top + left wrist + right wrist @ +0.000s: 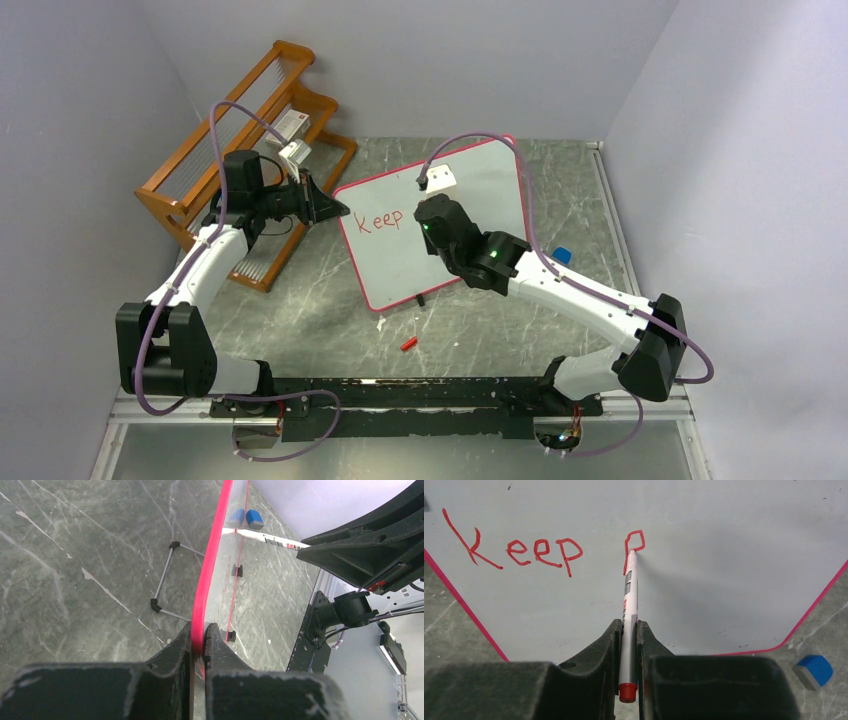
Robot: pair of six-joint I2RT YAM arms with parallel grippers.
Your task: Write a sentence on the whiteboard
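Right wrist: marker (630, 590) in right end effector (627, 626), tip touching whiteboard (734, 555).

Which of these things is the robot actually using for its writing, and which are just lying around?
In use: whiteboard, red lettering, marker in the right hand, left hand gripping the board's frame.
Lying about: wooden rack, blue eraser, small red cap.
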